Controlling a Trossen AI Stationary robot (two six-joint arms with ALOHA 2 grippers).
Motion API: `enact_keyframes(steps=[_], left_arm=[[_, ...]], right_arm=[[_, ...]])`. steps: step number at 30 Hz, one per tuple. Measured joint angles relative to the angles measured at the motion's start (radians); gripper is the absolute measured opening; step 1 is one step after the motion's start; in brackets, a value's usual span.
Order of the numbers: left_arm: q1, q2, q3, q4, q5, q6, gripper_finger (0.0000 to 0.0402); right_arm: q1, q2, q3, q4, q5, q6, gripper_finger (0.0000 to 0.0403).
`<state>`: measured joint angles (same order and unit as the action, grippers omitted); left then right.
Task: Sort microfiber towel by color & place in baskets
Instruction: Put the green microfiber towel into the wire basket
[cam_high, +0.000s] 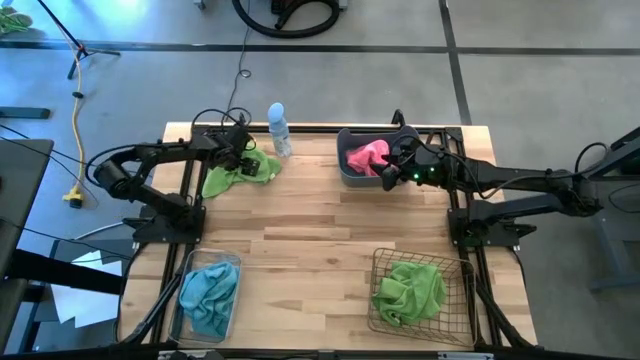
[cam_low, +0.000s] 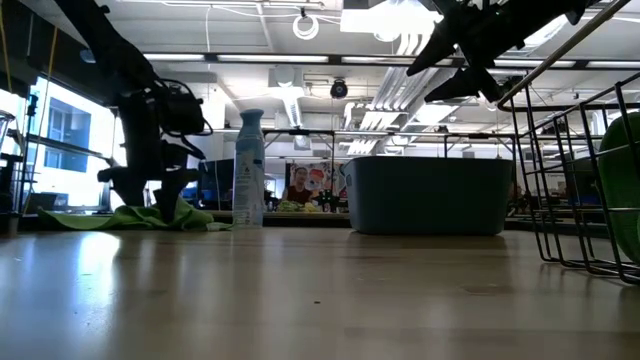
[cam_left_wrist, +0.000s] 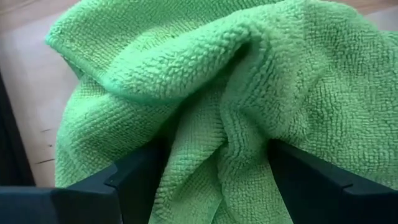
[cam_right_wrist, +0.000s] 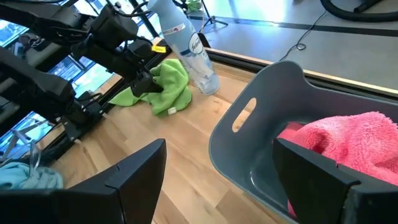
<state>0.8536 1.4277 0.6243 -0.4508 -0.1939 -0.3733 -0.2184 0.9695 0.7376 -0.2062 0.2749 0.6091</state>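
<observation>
1. The table (cam_high: 310, 225) carried three baskets: grey-blue tub (cam_high: 352, 170), wire-mesh basket (cam_high: 455, 275), clear bin (cam_high: 232, 262).
2. Towels were sorted: pink towel (cam_high: 366, 156) in the tub, green towel (cam_high: 408, 288) in the mesh, teal towel (cam_high: 208, 296) in the bin.
3. The left gripper (cam_left_wrist: 217, 174) stood spread around a loose green towel (cam_high: 242, 170) (beside the spray bottle (cam_high: 278, 128)).
4. The right gripper (cam_right_wrist: 217, 168) hung spread over the tub's rim, holding nothing.

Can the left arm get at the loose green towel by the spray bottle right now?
Probably yes: the left gripper is open, fingers astride the green towel, nothing between.
</observation>
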Motion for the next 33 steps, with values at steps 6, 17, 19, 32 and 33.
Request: enact_keyframes(steps=[6,17,19,32,33], left_arm=[[-0.020,0.000,-0.001,-0.045,-0.005,0.007,0.0254],[-0.084,-0.002,-0.008,-0.111,0.027,0.009,0.0036],[-0.092,-0.002,-0.008,-0.111,0.033,0.019,0.0012],[-0.140,-0.305,0.080,-0.193,0.153,0.070,0.0001],[-0.154,-0.338,0.098,-0.195,0.160,0.070,0.0001]], right_arm=[[0.000,0.000,0.000,0.000,-0.003,-0.008,0.0288],[0.000,0.000,0.000,0.000,-0.027,-0.035,0.0288],[0.000,0.000,0.000,-0.001,-0.041,-0.042,0.0288],[0.000,-0.001,0.000,0.000,-0.082,-0.055,0.0288],[0.000,-0.001,0.000,0.001,-0.085,-0.060,0.0288]])
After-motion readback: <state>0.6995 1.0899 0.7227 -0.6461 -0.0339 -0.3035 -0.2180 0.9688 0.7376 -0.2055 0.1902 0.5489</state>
